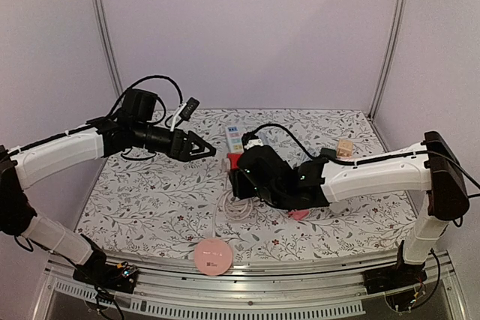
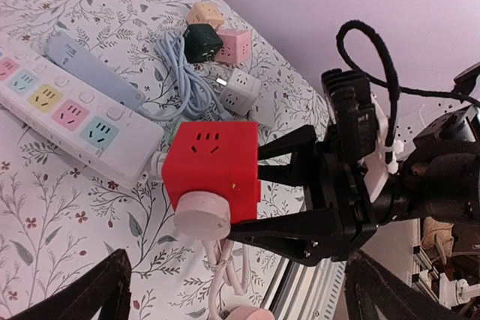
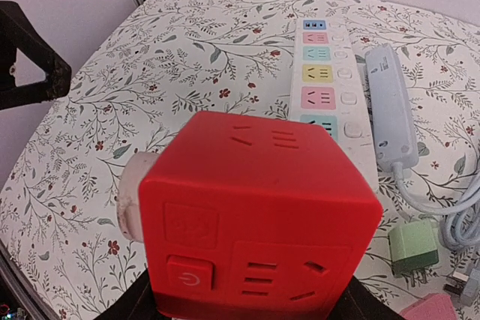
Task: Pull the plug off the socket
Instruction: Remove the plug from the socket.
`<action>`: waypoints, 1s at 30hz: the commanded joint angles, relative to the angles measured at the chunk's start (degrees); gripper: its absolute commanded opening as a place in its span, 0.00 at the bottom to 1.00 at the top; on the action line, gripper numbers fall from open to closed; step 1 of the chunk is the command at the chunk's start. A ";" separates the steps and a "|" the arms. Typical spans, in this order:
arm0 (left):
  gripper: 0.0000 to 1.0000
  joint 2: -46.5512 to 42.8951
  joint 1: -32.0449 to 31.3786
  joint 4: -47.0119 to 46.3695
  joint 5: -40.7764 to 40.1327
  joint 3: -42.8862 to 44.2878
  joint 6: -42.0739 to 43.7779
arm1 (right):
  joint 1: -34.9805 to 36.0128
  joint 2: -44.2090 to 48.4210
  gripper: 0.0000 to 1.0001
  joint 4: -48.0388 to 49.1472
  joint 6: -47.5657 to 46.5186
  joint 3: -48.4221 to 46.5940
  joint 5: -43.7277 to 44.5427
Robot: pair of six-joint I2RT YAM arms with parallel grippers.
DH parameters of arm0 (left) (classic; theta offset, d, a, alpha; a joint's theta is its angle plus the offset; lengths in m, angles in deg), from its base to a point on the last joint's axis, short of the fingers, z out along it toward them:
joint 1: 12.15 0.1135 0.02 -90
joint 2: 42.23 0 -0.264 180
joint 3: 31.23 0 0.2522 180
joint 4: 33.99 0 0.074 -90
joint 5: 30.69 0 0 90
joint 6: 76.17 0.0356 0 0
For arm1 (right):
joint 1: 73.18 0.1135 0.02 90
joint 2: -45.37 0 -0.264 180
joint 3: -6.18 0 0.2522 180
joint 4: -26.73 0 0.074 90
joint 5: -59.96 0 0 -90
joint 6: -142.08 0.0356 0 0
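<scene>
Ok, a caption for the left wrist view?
Right gripper holds the red cube socket, round plug seated in it, near a white power strip.

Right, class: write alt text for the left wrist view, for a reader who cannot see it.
A red cube socket is clamped by the right gripper, with a pale round plug seated in its lower face. Behind lie a white power strip and small cube adapters; the left gripper stands open in the foreground.
</scene>
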 commanded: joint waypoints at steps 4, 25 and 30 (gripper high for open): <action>0.94 3.18 -4.00 2.89 2.58 2.04 3.14 | -2.04 9.33 0.25 6.79 3.00 3.39 0.80; 0.46 7.47 -8.79 -5.90 -0.11 -0.85 -5.03 | -2.03 11.98 0.23 9.51 4.26 2.56 -2.64; 0.41 7.84 -8.84 -7.83 -0.33 -1.45 -6.89 | -2.06 11.66 0.23 9.86 4.45 2.44 -3.13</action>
